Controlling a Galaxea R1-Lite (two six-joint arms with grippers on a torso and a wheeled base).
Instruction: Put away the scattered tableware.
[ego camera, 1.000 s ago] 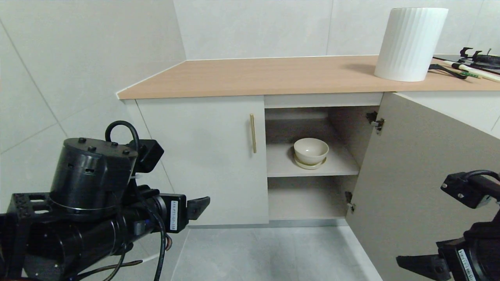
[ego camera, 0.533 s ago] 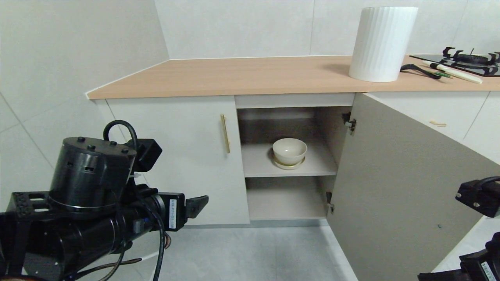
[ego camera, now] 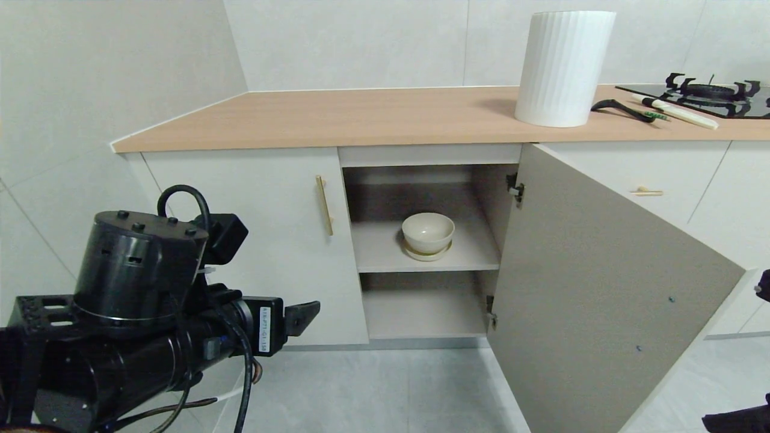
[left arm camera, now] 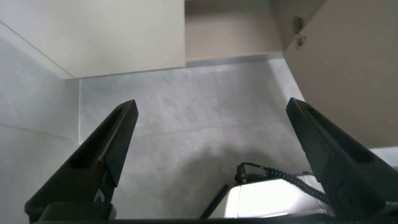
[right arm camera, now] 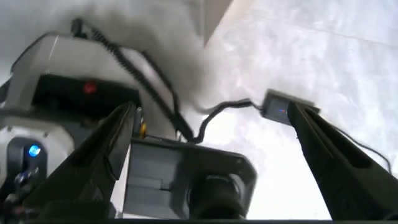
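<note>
A: The head camera is swinging right, so the cabinet point(ego camera: 252, 240) is sliding toward 9 o'clock. The bowl point(ego camera: 428, 231) is staying on its saucer point(ego camera: 427, 255) on the upper shelf point(ego camera: 382, 255).

B: Meaning?

A: Probably the utensils point(ego camera: 680, 114) lying at 2 o'clock on the bench point(ego camera: 361, 117) are coming next. The left hand point(left arm camera: 211, 112) and right hand point(right arm camera: 212, 112) are hanging released and empty. The open door point(ego camera: 595, 282) at 4 o'clock is narrowing the room.

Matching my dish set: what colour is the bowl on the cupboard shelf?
Plain cream, no pattern; the bowl shows best in the head view.
</note>
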